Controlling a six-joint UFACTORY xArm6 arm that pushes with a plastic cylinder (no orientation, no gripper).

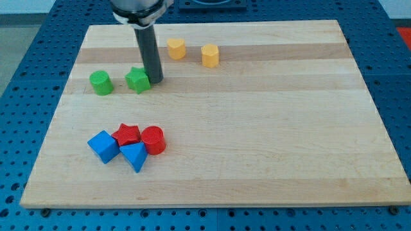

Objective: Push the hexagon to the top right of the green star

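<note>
Gripper absent on this rig: only a rod, so no jaw state applies. My tip [156, 81] stands touching or just beside the right flank of the green star [137, 80]. Task piece, the yellow hexagon [210, 55], sits to the star's upper right, beside a yellow block [176, 48] of unclear shape. Judgement: placement not yet made. A green cylinder [100, 83] lies left. Bench [270, 128] is open rightward; its top edge is near.

Wooden board [257, 128]: my tip [156, 81] touching the green star [137, 80], green cylinder [100, 83] left, yellow hexagon [210, 55] upper right, red and blue blocks [128, 146] clustered below.
</note>
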